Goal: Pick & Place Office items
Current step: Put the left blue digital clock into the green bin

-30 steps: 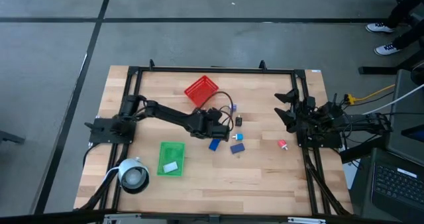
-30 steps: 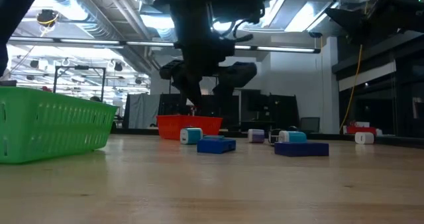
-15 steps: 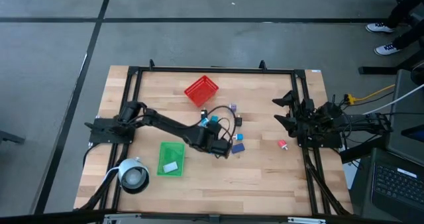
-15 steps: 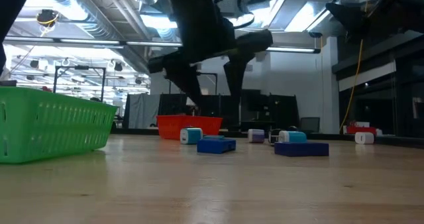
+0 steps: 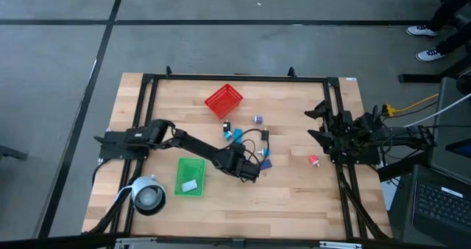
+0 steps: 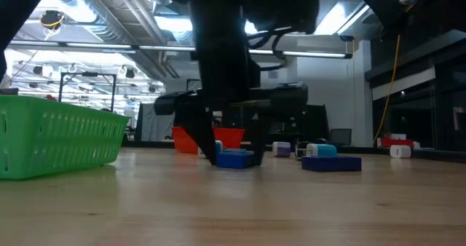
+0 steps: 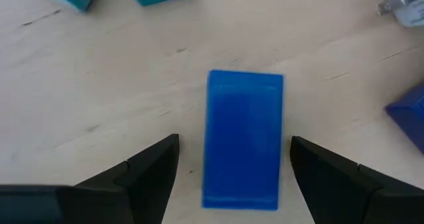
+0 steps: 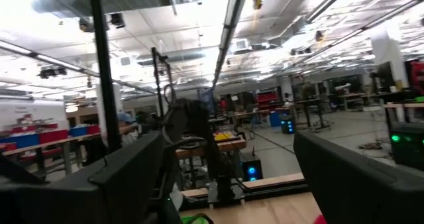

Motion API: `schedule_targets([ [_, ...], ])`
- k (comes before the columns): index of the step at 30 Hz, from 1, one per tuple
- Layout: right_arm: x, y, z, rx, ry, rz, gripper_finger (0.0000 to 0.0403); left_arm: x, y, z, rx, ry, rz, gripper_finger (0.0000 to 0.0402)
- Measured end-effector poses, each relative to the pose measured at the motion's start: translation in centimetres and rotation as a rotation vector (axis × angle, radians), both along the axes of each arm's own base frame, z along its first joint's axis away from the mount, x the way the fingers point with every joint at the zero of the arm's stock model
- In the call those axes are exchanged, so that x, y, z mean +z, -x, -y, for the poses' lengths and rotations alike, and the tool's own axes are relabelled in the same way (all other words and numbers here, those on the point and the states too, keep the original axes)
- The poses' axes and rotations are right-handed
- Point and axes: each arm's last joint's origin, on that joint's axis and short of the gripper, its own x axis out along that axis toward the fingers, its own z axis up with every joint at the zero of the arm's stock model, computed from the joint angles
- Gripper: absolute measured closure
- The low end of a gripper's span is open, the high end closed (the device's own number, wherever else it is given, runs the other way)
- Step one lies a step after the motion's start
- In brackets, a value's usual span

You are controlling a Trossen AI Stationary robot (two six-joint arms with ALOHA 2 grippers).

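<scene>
- The wooden table [image 5: 294, 197] is carrying everything, with both arms mounted at its sides.
- The left arm is reaching across the middle of the table, and the left gripper [image 7: 232, 184] is hanging low over a flat blue block [image 7: 244, 138]; its two fingers are standing part open on either side of the block, apart from it and holding nothing.
- The right gripper [image 5: 318, 124] is waiting at the table's right edge, raised and pointing out into the room, its fingers spread wide and empty.
- The green tray [image 5: 190, 177] is lying near the left arm's base with one pale piece [image 5: 189, 184] inside it, which I am reading as the only item put away.
- The red mesh basket [image 5: 223, 100] is sitting at the far side of the table; I cannot tell whether anything is in it.
- The remaining office items are lying loose on the wood between the basket and the left gripper: three light blue pieces [image 5: 232, 134], a small purple piece [image 5: 257, 119], two small black pieces [image 5: 264, 135] and a dark blue block [image 5: 266, 163] just beside the gripper.
- A pink-red bit [image 5: 314, 160] is lying alone, nearer the right arm and well apart from the cluster.
- Judging from this, the task is sitting at an early stage: a closing of the fingers on the blue block looks like the step in hand, and most pieces are waiting their turn.
</scene>
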Motion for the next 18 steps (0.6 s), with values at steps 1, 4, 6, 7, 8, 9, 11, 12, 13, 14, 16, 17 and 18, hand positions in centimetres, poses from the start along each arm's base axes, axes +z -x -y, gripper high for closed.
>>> schedule_targets([
  [1,0.0,0.0,0.0,0.004,0.001,0.000,0.0058,-0.1,-0.2,0.1,0.000,-0.006,-0.005,0.0121],
  [4,0.0,0.0,0.0,0.006,-0.005,-0.005,0.0058,0.0,-1.1,-0.2,0.004,-0.005,-0.008,0.0121],
  [6,0.0,0.0,0.0,0.008,-0.009,-0.005,0.0058,-0.2,-1.7,-0.4,0.011,0.004,-0.014,0.0121],
  [7,0.0,0.0,0.0,0.011,-0.017,-0.005,0.0058,-0.2,-1.8,-0.5,0.012,0.006,-0.025,0.0121],
  [8,0.0,0.0,0.0,0.012,-0.020,-0.004,0.0058,-0.4,-1.9,-0.5,0.012,0.008,-0.041,0.0121],
  [9,0.0,0.0,0.0,0.013,-0.022,-0.004,0.0058,-0.8,-1.9,-0.6,0.013,0.009,-0.058,0.0121],
  [11,-0.1,0.0,0.0,0.016,-0.025,-0.011,0.0058,-1.1,-1.9,-0.6,0.016,0.016,-0.083,0.0124],
  [12,-0.1,-0.1,0.0,0.020,-0.029,-0.015,0.0058,-1.3,-1.9,-0.7,0.018,0.017,-0.090,0.0128],
  [13,-0.2,-0.1,0.0,0.024,-0.038,-0.020,0.0058,-1.4,-1.8,-0.7,0.018,0.017,-0.095,0.0133],
  [14,-0.3,-0.1,0.0,0.026,-0.043,-0.028,0.0058,-1.4,-1.8,-0.7,0.018,0.016,-0.100,0.0138],
  [16,-0.3,-0.1,0.0,0.026,-0.045,-0.038,0.0058,-1.4,-1.7,-0.7,0.018,0.013,-0.113,0.0152],
  [17,-0.4,-0.2,0.0,0.027,-0.046,-0.042,0.0058,-1.4,-1.6,-0.7,0.017,0.011,-0.117,0.0160],
  [18,-0.4,-0.2,0.0,0.029,-0.051,-0.048,0.0058,-1.4,-1.6,-0.7,0.012,0.009,-0.123,0.0168],
])
